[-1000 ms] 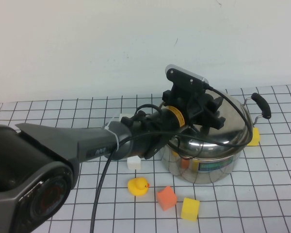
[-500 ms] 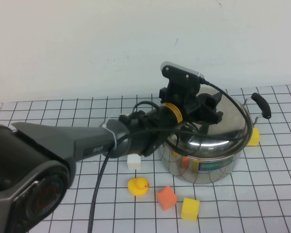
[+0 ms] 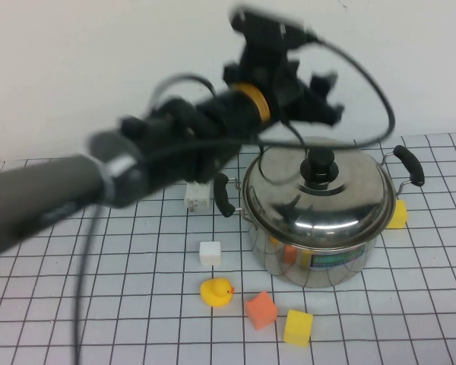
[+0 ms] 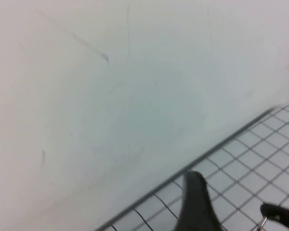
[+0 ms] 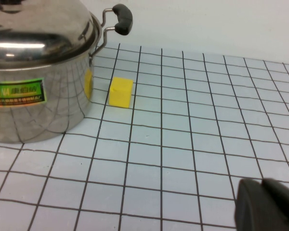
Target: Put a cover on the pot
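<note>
The shiny steel pot [image 3: 319,247] with a green label stands on the grid mat, its black handles [image 3: 410,164] out to the sides. The domed steel lid [image 3: 319,201] with a black knob [image 3: 320,162] rests on the pot. My left gripper [image 3: 328,97] hangs blurred in the air above the knob, open and empty, clear of the lid. One of its fingers [image 4: 195,202] shows in the left wrist view against the mat. My right gripper [image 5: 262,185] is shut and empty, low over the mat to the right of the pot [image 5: 33,96]. It is out of the high view.
In front of the pot lie a yellow duck [image 3: 216,291], an orange cube [image 3: 261,309], a yellow cube [image 3: 298,327] and a white cube [image 3: 210,252]. A yellow block [image 3: 397,215] sits at the pot's right side, also in the right wrist view [image 5: 121,91]. A white object [image 3: 197,196] lies to the left of the left handle.
My left gripper has let go of the lid's knob and risen well above it. The lid now lies level on the pot.
</note>
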`<action>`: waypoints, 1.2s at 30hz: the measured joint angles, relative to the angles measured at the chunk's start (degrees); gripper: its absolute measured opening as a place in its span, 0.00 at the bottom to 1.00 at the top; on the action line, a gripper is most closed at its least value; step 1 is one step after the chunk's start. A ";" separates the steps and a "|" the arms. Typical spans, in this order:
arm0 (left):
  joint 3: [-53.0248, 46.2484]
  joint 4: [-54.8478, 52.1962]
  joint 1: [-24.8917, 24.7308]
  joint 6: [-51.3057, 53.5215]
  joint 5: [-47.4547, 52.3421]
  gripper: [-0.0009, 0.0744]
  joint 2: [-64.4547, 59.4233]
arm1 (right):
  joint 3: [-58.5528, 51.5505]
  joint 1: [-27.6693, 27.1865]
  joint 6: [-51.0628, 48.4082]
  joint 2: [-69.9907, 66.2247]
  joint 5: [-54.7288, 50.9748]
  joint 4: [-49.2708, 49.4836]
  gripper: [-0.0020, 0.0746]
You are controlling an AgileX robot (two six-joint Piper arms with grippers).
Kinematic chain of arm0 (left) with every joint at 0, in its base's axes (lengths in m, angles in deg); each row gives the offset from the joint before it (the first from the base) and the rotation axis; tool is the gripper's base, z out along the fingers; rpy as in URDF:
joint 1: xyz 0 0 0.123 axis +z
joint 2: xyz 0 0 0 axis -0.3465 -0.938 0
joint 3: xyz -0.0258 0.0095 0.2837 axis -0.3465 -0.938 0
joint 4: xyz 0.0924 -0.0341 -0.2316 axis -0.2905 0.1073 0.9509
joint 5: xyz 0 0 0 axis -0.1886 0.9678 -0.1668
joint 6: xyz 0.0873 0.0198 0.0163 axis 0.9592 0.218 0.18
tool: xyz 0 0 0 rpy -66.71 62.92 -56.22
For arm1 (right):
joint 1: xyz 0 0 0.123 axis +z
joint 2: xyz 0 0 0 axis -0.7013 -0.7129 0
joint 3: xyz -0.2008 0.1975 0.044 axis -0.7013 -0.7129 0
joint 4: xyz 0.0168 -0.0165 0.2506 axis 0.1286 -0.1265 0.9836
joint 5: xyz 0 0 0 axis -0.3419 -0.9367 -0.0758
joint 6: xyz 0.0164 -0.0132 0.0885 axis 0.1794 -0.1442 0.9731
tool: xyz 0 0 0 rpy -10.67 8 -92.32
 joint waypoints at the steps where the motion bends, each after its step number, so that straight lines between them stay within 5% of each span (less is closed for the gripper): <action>1: 0.00 0.00 0.00 0.14 1.35 0.55 1.44 | 0.00 0.00 0.00 0.00 0.00 0.00 0.04; 8: 0.00 0.00 0.12 1.55 9.35 0.13 14.83 | 0.00 0.00 0.00 0.00 0.00 0.00 0.04; 11: 0.00 0.00 0.12 2.37 12.46 0.05 20.33 | 0.00 0.00 0.00 0.00 0.00 0.00 0.04; 22: -1.06 -0.40 0.12 2.90 30.94 0.01 38.48 | 0.00 0.00 0.00 0.00 0.00 0.00 0.04; 36: -19.75 -0.48 0.12 0.56 41.17 0.01 65.29 | 0.00 0.00 0.00 0.00 0.00 0.00 0.04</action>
